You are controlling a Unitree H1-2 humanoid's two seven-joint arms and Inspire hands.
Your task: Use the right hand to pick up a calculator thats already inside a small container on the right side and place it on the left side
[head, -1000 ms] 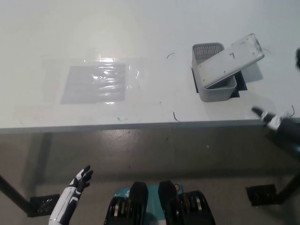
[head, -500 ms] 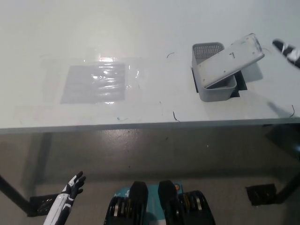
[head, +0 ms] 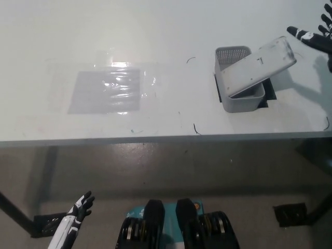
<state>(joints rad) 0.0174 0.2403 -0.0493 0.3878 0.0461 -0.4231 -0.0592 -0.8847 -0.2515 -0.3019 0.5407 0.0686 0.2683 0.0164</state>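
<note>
Head view shows my black right hand [head: 314, 37] at the far right edge of the picture, fingers spread apart and holding nothing, hovering just beside the upper end of the flat pale grey calculator [head: 261, 66] without touching it as far as I can tell. I judge this to be the approach step — the reach toward the calculator, with the grasp not yet made.

That calculator lies tilted across the small grey perforated plastic container [head: 241, 96], its lower end down inside and its upper end sticking out over the right rim toward my hand. The container sits on the right part of the white table [head: 171, 31].

Next I need to bring the fingers down around the raised end and close on its edges without tipping the light container.

Well apart on the left lies the clear plastic sheet [head: 106, 91] — the placing side, I take it. My white left hand [head: 79, 207] rests low at the bottom left, below the table, fingers apart and empty.
</note>
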